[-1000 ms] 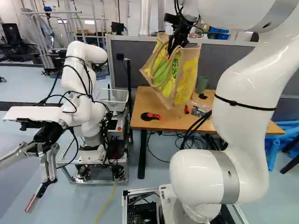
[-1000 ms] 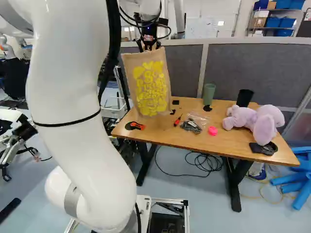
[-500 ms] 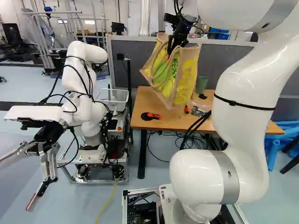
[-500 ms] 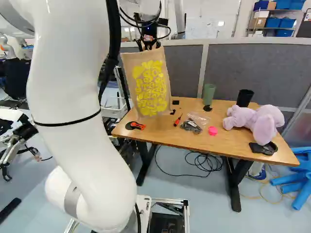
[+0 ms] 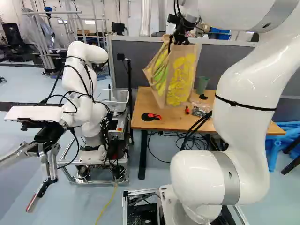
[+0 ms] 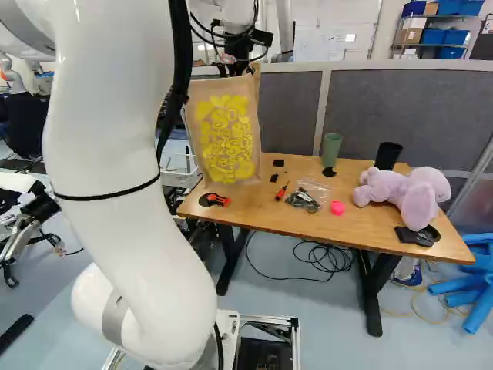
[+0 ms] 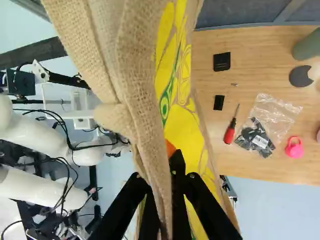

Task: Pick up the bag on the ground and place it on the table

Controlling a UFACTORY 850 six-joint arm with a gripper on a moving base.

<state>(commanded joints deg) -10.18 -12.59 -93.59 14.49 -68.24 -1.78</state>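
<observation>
My gripper (image 5: 180, 39) is high over the left end of the table (image 6: 354, 220), shut on the bag's handle. Below it hangs the tan bag (image 5: 180, 77) with yellow print, upright; in the right base view the bag (image 6: 223, 135) covers part of the table's far left corner. Whether its bottom touches the tabletop, I cannot tell. In the wrist view the gripper (image 7: 175, 167) has the tan handle cloth (image 7: 145, 110) between its fingers, which partly hides them.
On the table lie a screwdriver (image 6: 282, 190), a plastic packet (image 6: 306, 196), a pink item (image 6: 337, 207), a plush toy (image 6: 408, 189), and green (image 6: 331, 148) and black (image 6: 388, 155) cups. Another robot (image 5: 84, 89) stands left of the table. A grey partition (image 6: 416, 116) rises behind.
The gripper and the bag held in it have turned, showing more of the printed face in the left base view. The bag has shifted slightly left in the right base view. The base has stayed still.
</observation>
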